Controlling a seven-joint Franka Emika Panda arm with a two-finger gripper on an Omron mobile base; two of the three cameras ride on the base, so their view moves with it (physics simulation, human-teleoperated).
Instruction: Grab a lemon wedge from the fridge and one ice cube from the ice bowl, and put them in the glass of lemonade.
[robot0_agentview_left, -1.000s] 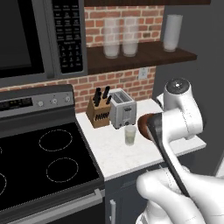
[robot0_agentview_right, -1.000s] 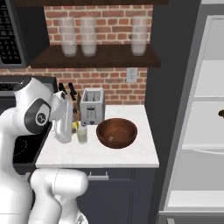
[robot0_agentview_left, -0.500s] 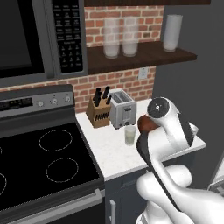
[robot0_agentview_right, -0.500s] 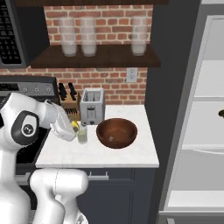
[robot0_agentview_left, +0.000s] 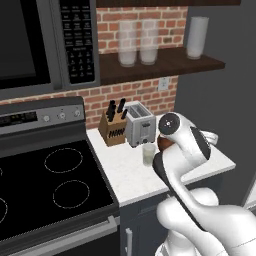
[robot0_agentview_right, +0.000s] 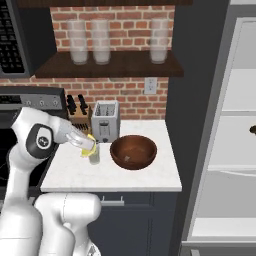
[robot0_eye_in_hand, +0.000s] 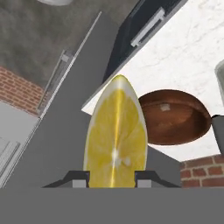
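Observation:
My gripper (robot0_eye_in_hand: 113, 178) is shut on the lemon wedge (robot0_eye_in_hand: 116, 135), a bright yellow slice that stands up between the two fingertips (robot0_eye_in_hand: 146, 177). In the right base view the gripper (robot0_agentview_right: 89, 148) hangs tilted still short of the glass of lemonade (robot0_agentview_right: 94, 156), with the yellow wedge (robot0_agentview_right: 90, 150) at its tip. The glass (robot0_agentview_left: 148, 154) stands on the white counter in front of the toaster. The ice bowl (robot0_agentview_right: 133, 151) sits right of the glass, with a small pale cube (robot0_eye_in_hand: 165, 107) inside. The fridge (robot0_agentview_right: 240, 125) stands open at the right.
A toaster (robot0_agentview_right: 106, 120) and a knife block (robot0_agentview_right: 77, 112) stand against the brick wall behind the glass. The black stove (robot0_agentview_left: 50, 185) adjoins the counter on the left. Frosted tumblers (robot0_agentview_right: 90, 42) line the shelf above. A small dark lump (robot0_agentview_right: 253, 130) lies on a fridge shelf.
The arm has folded lower, and the gripper has come down and to the right with the wedge, from beside the knife block to a spot still short of the glass.

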